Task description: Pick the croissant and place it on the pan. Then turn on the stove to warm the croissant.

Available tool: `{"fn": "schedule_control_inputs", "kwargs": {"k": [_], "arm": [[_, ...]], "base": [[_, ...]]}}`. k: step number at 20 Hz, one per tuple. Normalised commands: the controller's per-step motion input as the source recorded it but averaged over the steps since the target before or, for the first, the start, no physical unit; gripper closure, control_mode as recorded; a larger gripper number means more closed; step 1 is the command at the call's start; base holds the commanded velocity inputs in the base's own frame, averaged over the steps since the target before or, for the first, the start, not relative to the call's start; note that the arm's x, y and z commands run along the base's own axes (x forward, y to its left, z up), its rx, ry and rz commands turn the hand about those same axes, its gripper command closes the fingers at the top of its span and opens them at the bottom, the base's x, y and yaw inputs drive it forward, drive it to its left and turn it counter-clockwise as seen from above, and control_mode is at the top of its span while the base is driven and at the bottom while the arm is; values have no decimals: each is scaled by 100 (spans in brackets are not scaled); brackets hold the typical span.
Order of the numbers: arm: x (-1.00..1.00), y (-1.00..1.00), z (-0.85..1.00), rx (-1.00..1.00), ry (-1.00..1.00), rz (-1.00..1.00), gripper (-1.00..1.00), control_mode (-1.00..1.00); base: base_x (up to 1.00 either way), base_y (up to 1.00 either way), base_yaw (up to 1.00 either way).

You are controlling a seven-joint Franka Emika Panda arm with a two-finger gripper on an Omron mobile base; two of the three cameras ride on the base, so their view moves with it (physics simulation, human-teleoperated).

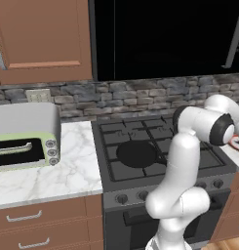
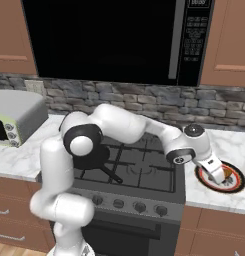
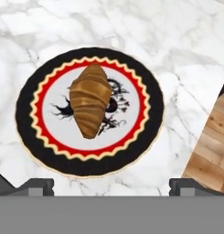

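In the hand view the golden-brown croissant (image 3: 89, 100) lies on a round plate (image 3: 26, 137) with a black and red rim. My gripper (image 3: 112, 186) hovers straight above it, open, its two dark fingertips (image 3: 38, 185) spread wide with nothing between them. From the right base view the gripper (image 2: 217, 175) hangs over that plate (image 2: 236, 186) on the marble counter right of the stove (image 2: 144, 172). The black pan (image 1: 135, 153) sits on the stove's front left burner, its thin handle (image 2: 110, 175) pointing toward the front. Round knobs (image 1: 122, 198) line the stove's front.
A pale green and grey toaster oven (image 1: 24, 139) stands on the counter left of the stove. A dark microwave (image 2: 114, 40) hangs above the range, against the stone backsplash. Wooden floor (image 3: 214, 151) shows past the counter's edge beside the plate.
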Motion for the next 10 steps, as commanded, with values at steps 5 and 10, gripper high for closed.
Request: {"fn": "schedule_control_inputs", "kwargs": {"k": [5,10], "arm": [[22,-7,-4,0,0,0,-100,-100],[35,0,-7,0,0,0,-100,-100]], "base": [[0,0,0],[0,0,0]]}}
